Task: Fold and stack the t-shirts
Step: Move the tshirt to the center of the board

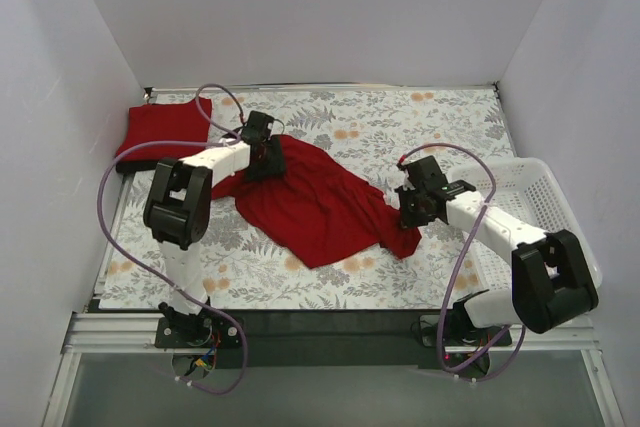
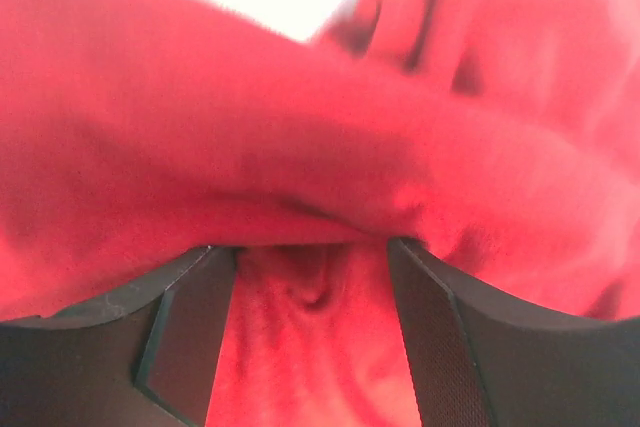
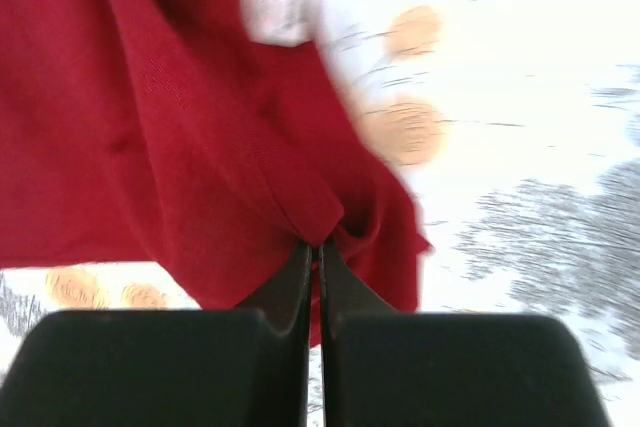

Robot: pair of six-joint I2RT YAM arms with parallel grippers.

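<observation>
A red t-shirt (image 1: 310, 202) lies crumpled across the middle of the floral cloth. My left gripper (image 1: 262, 155) is at its far left edge; in the left wrist view its fingers (image 2: 190, 327) stand apart with red cloth (image 2: 310, 347) between and over them. My right gripper (image 1: 408, 209) is at the shirt's right edge, shut on a pinch of the red cloth (image 3: 330, 217). A folded red t-shirt (image 1: 160, 132) lies at the far left corner.
A white plastic basket (image 1: 535, 197) stands at the right edge of the table, under my right arm. White walls close in the back and both sides. The floral cloth (image 1: 400, 127) shows behind the shirt.
</observation>
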